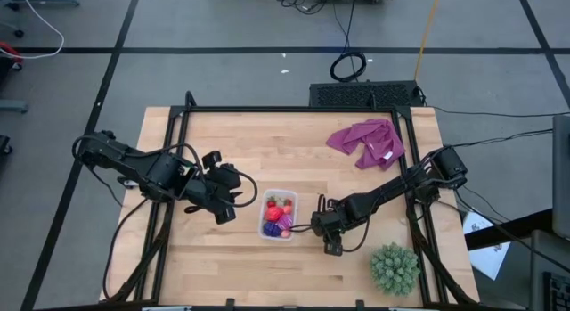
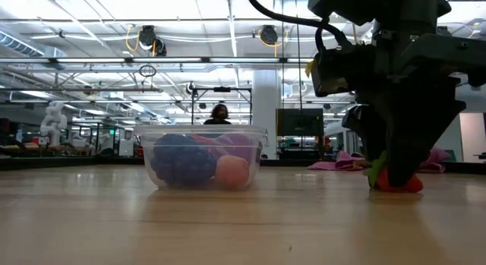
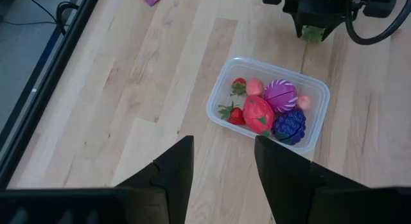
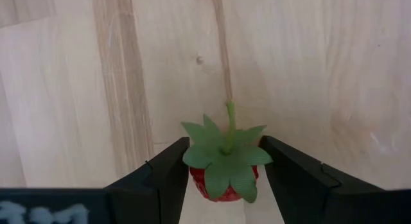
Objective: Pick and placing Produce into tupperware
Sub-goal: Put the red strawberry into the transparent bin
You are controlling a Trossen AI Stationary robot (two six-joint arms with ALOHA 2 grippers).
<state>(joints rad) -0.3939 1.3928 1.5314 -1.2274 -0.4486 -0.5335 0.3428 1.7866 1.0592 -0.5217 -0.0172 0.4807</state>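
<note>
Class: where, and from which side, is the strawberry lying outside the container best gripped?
Grip the strawberry across its red body, below the leaves, coming straight down from above: it lies on its side. The right gripper already brackets it this way.

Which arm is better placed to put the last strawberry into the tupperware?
Right: its gripper already straddles the strawberry beside the tupperware. The left gripper hangs empty on the other side.
</note>
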